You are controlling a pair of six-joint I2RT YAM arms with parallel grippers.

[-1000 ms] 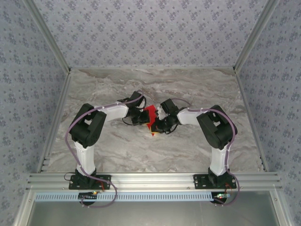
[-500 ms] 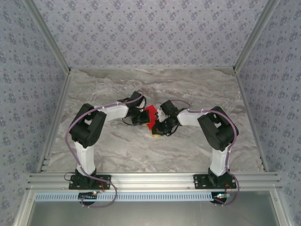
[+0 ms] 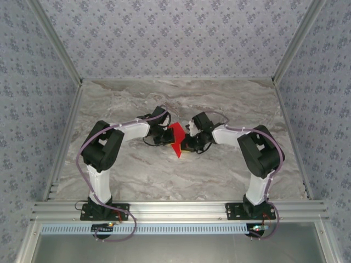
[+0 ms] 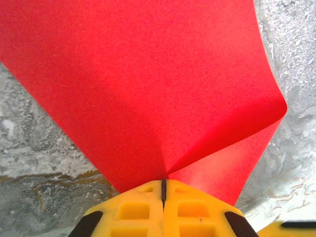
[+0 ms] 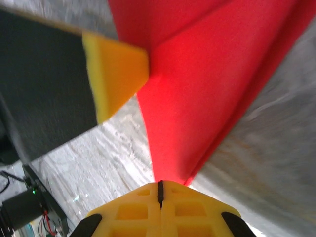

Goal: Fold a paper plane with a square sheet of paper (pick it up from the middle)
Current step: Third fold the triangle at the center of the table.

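Matt, finely grained red paper in the square sheet of paper (image 4: pixel 148 84), just ahead of the left gripper (image 4: pixel 163 185). Moulded yellow plastic, dull and smooth, on its fingers (image 4: pixel 133 212). Beneath, smooth marble-look table (image 4: pixel 44 148) with faint sheen.

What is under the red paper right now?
Marble tabletop shows on either side of the red paper. The patch directly beneath it is covered, so anything lying there cannot be seen.
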